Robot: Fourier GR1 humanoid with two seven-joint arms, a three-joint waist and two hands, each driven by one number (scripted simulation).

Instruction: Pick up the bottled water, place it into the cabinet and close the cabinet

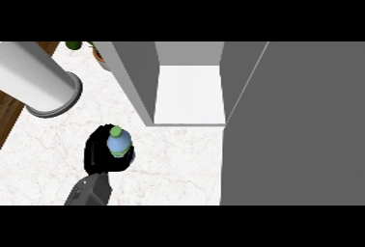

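Note:
The water bottle shows from above as a pale blue body with green at its top and bottom, over the marble counter at lower left. My left hand is curled round it, black fingers wrapping its left and lower sides. The grey cabinet stands open just up and right of the bottle, its white inner floor bare. Its open door is a wide grey panel filling the right side. My right hand shows nowhere.
A large white cylinder with a grey rim lies at the upper left. A potted plant sits behind the cabinet's left wall. The counter's wooden edge runs along the far left.

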